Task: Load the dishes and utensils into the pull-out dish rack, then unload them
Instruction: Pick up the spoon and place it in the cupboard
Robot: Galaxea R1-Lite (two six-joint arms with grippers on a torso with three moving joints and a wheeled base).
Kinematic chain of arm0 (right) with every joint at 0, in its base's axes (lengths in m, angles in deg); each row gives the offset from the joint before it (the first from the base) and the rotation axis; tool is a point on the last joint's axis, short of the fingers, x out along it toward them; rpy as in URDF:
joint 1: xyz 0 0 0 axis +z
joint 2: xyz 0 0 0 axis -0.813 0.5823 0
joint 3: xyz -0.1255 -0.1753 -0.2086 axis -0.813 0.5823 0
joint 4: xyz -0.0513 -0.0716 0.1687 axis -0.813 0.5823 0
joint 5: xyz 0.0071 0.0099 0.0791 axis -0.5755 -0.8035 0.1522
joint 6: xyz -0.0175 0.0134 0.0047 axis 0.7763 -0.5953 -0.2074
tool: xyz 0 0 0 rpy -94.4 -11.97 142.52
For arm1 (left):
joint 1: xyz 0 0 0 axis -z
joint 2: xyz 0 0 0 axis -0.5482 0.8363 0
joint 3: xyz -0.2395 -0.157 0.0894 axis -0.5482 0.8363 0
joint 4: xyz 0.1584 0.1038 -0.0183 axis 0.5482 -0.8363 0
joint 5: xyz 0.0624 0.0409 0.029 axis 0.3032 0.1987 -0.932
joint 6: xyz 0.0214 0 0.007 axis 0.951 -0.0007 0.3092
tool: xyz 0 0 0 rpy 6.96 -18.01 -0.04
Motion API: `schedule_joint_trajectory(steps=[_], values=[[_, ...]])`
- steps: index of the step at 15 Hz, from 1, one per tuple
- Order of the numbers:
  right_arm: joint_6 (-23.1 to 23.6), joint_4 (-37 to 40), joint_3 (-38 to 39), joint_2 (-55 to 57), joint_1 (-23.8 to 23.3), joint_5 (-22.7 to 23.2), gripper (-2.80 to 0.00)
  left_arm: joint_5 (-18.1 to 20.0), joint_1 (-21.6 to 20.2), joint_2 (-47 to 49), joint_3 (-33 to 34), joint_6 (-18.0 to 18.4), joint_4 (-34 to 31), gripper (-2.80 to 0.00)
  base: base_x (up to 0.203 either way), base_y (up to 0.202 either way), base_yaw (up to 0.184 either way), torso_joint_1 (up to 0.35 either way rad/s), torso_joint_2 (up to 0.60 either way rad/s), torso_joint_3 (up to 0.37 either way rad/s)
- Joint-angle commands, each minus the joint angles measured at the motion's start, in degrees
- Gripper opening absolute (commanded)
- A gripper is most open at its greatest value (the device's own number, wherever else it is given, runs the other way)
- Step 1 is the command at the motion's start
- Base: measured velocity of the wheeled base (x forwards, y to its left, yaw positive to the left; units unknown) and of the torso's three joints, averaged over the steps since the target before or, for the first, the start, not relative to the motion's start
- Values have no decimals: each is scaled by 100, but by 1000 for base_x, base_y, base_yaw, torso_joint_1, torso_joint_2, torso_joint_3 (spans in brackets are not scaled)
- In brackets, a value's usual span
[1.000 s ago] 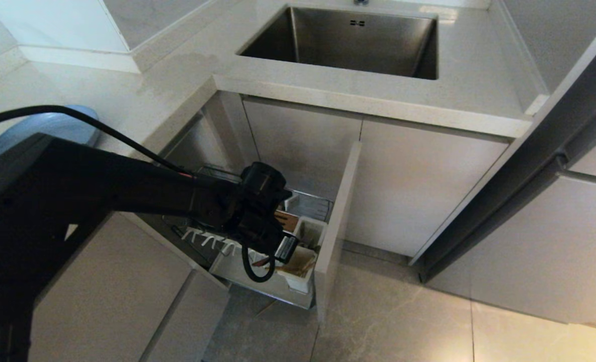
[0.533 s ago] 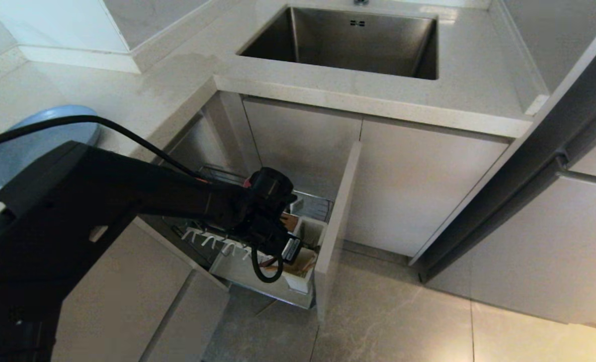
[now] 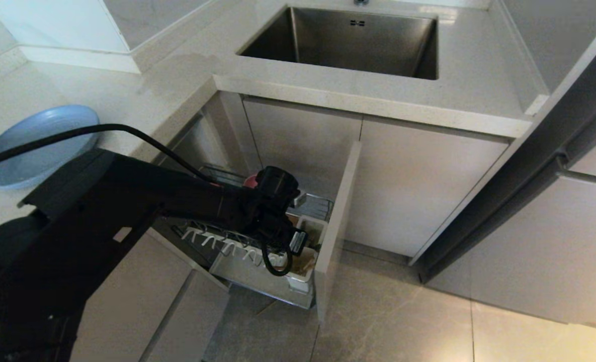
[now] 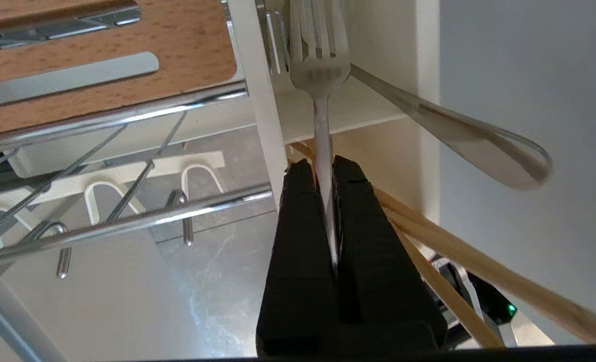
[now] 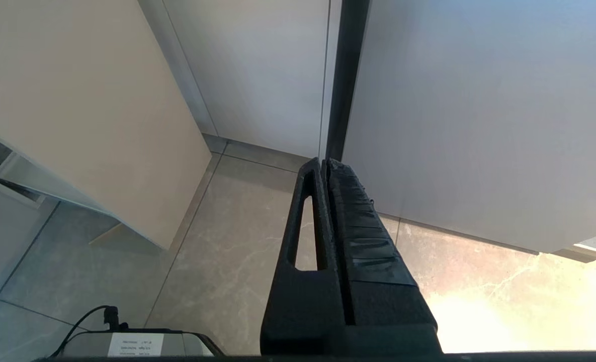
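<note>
Where the left arm reaches down from the left into the pulled-out dish rack (image 3: 257, 274), its gripper (image 4: 326, 168) is closed tight on the thin handle of a silver fork (image 4: 320, 75), whose tines point away into the white utensil cup (image 3: 305, 269) at the rack's near right corner; beside the fork in that cup lies a slim silver spoon (image 4: 458, 133), its polished handle slanting off with the rounded end free in the air, and a pair of pale wooden chopsticks (image 4: 484, 271) crossing under the gripper; the rack itself is chrome wire with a row of white plastic prongs (image 3: 212, 241) along its near edge and a brown wooden strip (image 4: 106, 65) with long slots cut in it; a sliver of pink bowl (image 3: 250, 181) shows just behind the wrist, though how it sits I cannot tell; the round light-blue plate (image 3: 36, 146) rests flat on the worktop (image 3: 142, 100) far to the left, well apart from the rack; the steel sink (image 3: 348, 40) lies beyond; the right gripper (image 5: 326, 163) hangs above the floor tiles (image 5: 217, 261) beside the cabinet fronts, fingers pressed together on nothing.
</note>
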Motion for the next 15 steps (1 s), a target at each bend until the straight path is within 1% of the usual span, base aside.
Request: schedule_joint_trajectory(steps=[1, 3, 5, 9, 15], values=[[1, -3, 52, 0, 2, -2, -280, -9, 0, 79, -45, -24, 9, -280, 0, 0, 0, 0, 0, 0], [1, -3, 50, 0, 2, -2, -280, -6, 0, 92, -86, -102, 44, -280, 0, 0, 0, 0, 0, 0], [1, -3, 44, 0, 2, -2, -280, -6, 0, 105, -98, -103, 122, -280, 0, 0, 0, 0, 0, 0], [1, -3, 47, 0, 2, -2, -280, -6, 0, 149, -147, -209, 448, -280, 0, 0, 0, 0, 0, 0], [1, -3, 52, 0, 2, -2, -280, -6, 0, 167, -156, -211, 476, -280, 0, 0, 0, 0, 0, 0]])
